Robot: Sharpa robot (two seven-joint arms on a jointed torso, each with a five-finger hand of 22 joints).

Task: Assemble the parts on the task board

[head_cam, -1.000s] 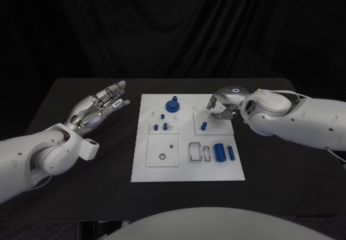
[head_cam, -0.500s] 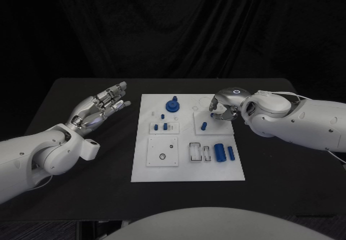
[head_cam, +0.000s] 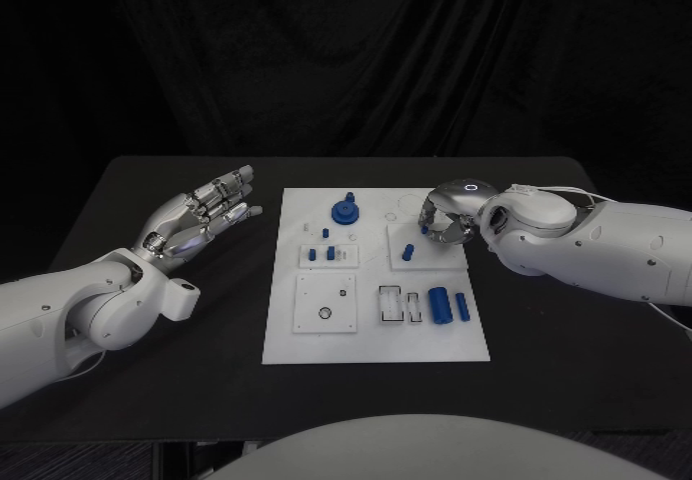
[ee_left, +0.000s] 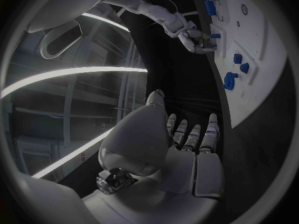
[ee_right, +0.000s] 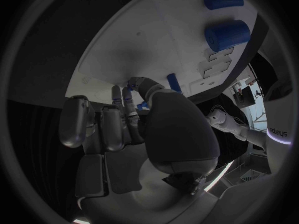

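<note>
- 2 hands frame the task board [head_cam: 375, 330]: the right hand [head_cam: 444, 222] has drawn nearer the blue peg [head_cam: 408, 252] on the board's right side; whether it grips anything is unclear.
- Left hand [head_cam: 202, 215] stays open, empty, beside the board.
- Insertion looks imminent.

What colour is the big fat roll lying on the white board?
Blue. The roll shows best in the right wrist view.

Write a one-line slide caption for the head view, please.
Right hand hovers over the white task board with blue parts; left hand open.
</note>
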